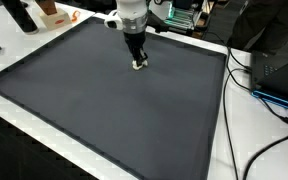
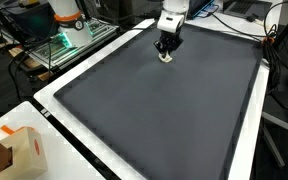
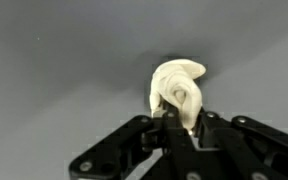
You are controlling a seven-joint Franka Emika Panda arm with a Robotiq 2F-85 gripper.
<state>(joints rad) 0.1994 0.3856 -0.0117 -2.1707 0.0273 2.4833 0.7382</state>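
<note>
- A small cream lump (image 3: pixel 180 82) is being pinched by the gripper (image 3: pixel 179 118), its jaws pressed together on it.
- The lump is being held low at the dark mat (image 1: pixel 104 110), near one edge; contact cannot be told.
- A cardboard box (image 2: pixel 24 150) is being seen well apart.

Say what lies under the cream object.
Only the grey mat shows beneath the cream object; the gripper, shut on it, covers its near end, so contact is hidden.
</note>
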